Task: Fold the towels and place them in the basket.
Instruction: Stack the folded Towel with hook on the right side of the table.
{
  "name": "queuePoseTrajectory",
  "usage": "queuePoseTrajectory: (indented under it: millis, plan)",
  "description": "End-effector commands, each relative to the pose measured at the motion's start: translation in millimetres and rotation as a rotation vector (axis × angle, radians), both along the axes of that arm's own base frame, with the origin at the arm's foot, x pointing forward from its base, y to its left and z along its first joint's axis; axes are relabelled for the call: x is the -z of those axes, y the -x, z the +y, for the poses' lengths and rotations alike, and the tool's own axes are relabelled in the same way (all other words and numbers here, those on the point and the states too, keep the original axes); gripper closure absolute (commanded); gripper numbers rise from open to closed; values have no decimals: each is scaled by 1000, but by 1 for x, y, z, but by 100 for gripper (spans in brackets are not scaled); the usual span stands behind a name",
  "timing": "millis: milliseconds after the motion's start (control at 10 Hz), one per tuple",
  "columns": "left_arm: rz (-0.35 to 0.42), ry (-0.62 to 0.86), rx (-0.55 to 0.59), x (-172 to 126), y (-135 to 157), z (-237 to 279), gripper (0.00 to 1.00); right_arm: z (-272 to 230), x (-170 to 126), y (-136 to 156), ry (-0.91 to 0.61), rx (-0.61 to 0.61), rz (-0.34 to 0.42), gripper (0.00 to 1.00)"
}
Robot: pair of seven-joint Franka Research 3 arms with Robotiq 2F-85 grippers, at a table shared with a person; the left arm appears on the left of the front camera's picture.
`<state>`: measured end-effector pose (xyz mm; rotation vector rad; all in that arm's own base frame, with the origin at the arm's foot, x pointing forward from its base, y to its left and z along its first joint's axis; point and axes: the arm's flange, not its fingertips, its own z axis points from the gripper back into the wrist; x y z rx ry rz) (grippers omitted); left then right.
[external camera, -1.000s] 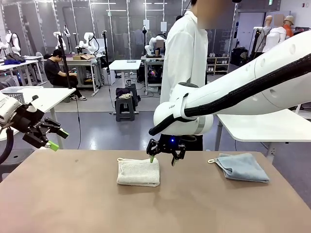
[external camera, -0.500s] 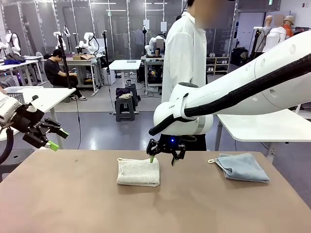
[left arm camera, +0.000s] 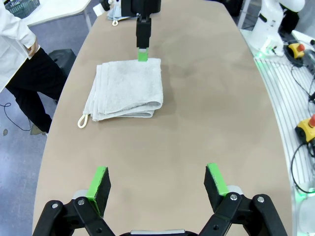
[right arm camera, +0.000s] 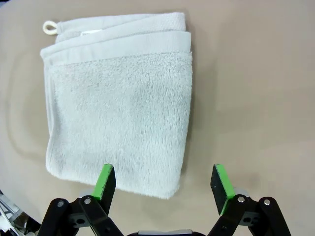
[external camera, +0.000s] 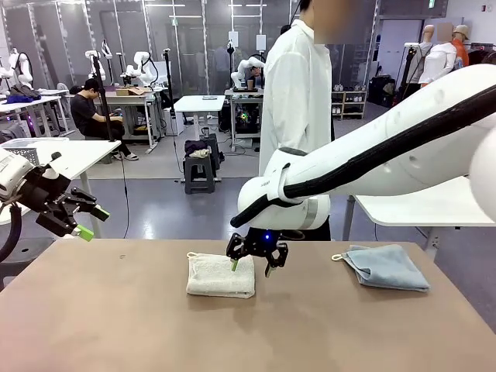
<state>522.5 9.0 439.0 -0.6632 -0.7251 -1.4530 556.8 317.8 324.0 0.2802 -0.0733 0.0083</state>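
The cream-white towel lies folded into a neat rectangle near the middle of the worktop, its corner loop sticking out at one end. The pale blue-grey towel sits well apart from it toward the robot's right, also folded, though you'd call that fold looser, with a loop at its near corner. So judge the folding as largely done, and the placing as what's left: both towels are still on the worktop.

Your right gripper hangs just above the cream towel's right edge with its jaws spread, gripping nothing. Your left gripper is held off the worktop's left end, jaws spread too and empty.

Whether the right fingertips touch the cloth, you can't tell. The person stands at the far side, hands hidden behind the arm.
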Motion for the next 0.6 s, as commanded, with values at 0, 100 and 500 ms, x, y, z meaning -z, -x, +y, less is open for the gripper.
queuePoseTrajectory:
  millis: [0,100,500]
  plan:
    - [-4,-11,4,-1,1,0,4,7,16,-13,-29,34,-27,3]
    - [-4,-11,4,-1,1,0,4,7,23,-20,-39,25,-48,3]
    - [-4,-11,4,-1,1,0,4,8,34,-28,-52,37,-67,3]
